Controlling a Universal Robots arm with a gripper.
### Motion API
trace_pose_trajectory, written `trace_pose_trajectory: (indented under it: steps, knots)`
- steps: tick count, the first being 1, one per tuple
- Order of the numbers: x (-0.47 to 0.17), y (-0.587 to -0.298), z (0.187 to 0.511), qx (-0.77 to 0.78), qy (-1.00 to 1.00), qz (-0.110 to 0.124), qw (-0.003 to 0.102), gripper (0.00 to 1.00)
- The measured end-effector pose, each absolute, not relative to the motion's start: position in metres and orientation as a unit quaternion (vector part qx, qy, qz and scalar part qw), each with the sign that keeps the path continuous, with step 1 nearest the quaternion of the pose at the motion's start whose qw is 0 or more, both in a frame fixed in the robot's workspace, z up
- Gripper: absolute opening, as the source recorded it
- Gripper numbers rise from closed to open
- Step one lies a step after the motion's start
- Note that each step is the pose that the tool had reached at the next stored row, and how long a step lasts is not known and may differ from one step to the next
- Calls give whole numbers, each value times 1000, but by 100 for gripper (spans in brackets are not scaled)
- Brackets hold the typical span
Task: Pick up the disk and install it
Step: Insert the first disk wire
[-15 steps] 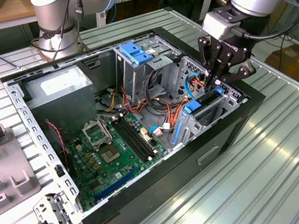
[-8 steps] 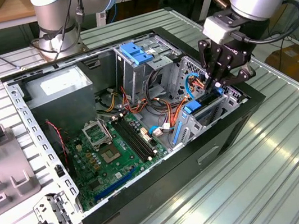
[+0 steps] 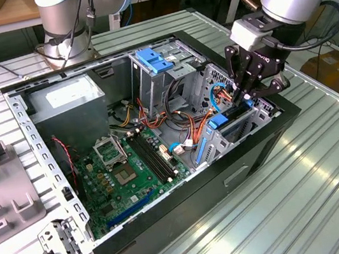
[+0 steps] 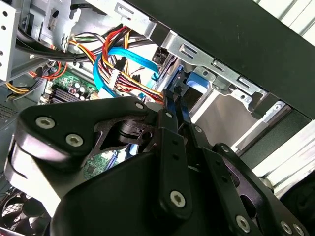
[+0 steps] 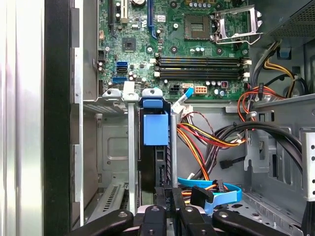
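Tool: the black multi-link tool (image 3: 246,92) hangs at the exterior view's right end of the open black desktop computer case (image 3: 189,211), over the metal drive cage (image 5: 110,147). Its fingers (image 5: 162,204) are pressed together on the upper edge of the disk.
Disk: the flat dark hard drive in its blue plastic carrier (image 5: 155,147) stands on edge in a slot of that cage, most of its body already down between the rails. The blue tab is level with the cage's rim.
Surroundings: the green motherboard (image 3: 128,169) lies on the case floor. Red, orange and blue cables (image 5: 206,142) run just beside the slot. The case rests on the ribbed metal tabletop (image 3: 331,172).
Step in hand: judged as the installing stage, the pick-up being done.
Next move calls for: a straight push along the rails, kept clear of the cables, until the carrier seats.
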State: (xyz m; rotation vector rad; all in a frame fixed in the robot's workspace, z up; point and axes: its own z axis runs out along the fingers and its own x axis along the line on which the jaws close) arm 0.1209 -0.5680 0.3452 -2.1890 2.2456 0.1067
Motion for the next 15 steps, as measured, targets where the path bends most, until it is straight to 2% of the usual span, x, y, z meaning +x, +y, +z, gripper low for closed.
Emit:
trace_pose_trajectory:
  steps: [15]
  knots:
    - [121,-571,345,-698,716,34,2,17]
